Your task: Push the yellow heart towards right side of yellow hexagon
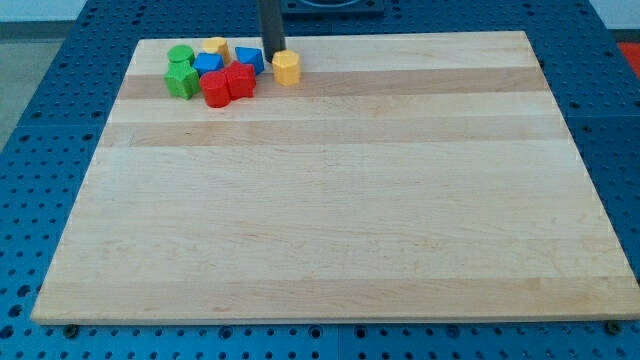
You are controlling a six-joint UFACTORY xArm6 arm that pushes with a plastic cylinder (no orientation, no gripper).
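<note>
The bench (330, 230), a pale wooden board on a blue pegboard, lies bare across its near half; every block sits crowded in the corner at about eleven o'clock. There a yellow block (286, 67), which I take for the hexagon, stands at the three o'clock end of the cluster, with my tip (272, 53) touching or just beside it at its ten o'clock, between it and a blue block (249, 59). The other yellow block (216, 46), likely the heart, sits at the far edge, at nine o'clock from the tip. A second blue block (207, 63), two red blocks (228, 84) and two green blocks (181, 73) fill the rest. The tool is a bare rod: it grips nothing, only pushes.

By my judgement the heart still lies to the hexagon's nine o'clock side, well apart. Bringing it round to the hexagon's three o'clock side remains.
</note>
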